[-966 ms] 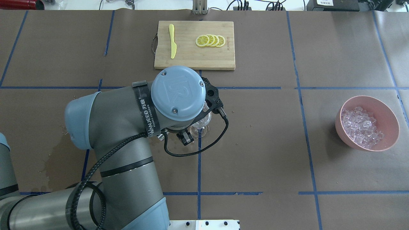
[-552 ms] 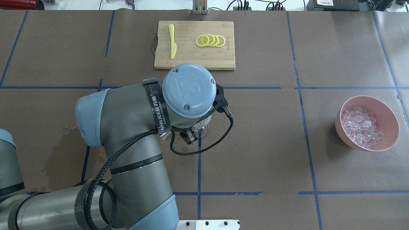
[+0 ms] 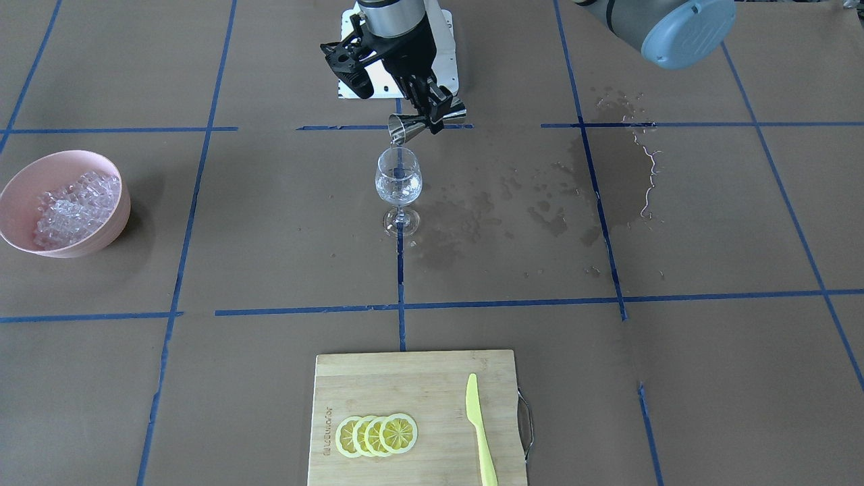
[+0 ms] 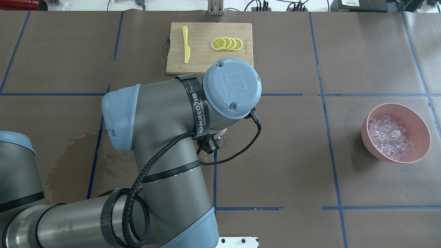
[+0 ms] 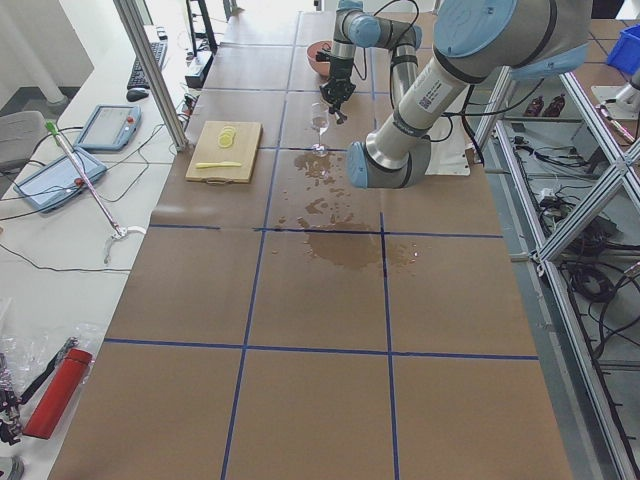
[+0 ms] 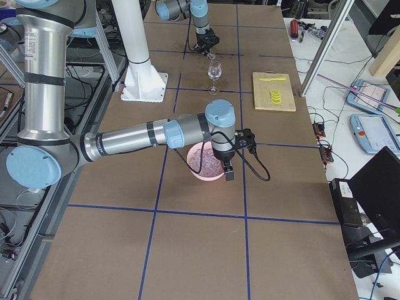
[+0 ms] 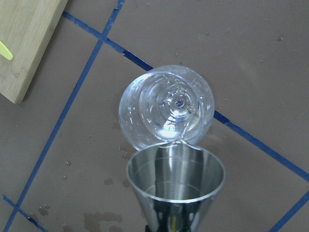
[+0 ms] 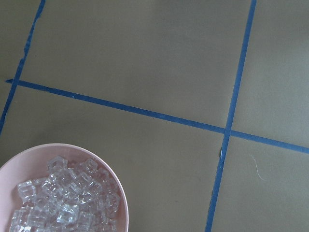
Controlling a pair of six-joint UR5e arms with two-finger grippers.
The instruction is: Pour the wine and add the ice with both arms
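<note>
My left gripper [image 3: 432, 102] is shut on a steel jigger [image 3: 413, 125] and holds it tilted over a clear wine glass [image 3: 399, 182] that stands on a blue tape line. A thin stream of wine [image 3: 399, 154] runs from the jigger's lip into the glass, where a little clear liquid sits. In the left wrist view the jigger [image 7: 176, 181] is just below the glass [image 7: 166, 108]. Ice [image 4: 389, 134] fills a pink bowl [image 4: 418, 125] at the right. My right gripper [image 6: 228, 170] hangs by that bowl; I cannot tell whether it is open or shut.
A wooden cutting board [image 4: 206, 65] with lemon slices [image 4: 226, 43] and a yellow knife [image 4: 186, 44] lies beyond the glass. Wet stains [image 3: 607, 169] darken the paper on my left side. My left arm's wrist [image 4: 231, 88] covers most of the glass from overhead.
My left wrist has swung to the right and further out over the glass, hiding more of it in the overhead view. The bowl and the board have not moved.
</note>
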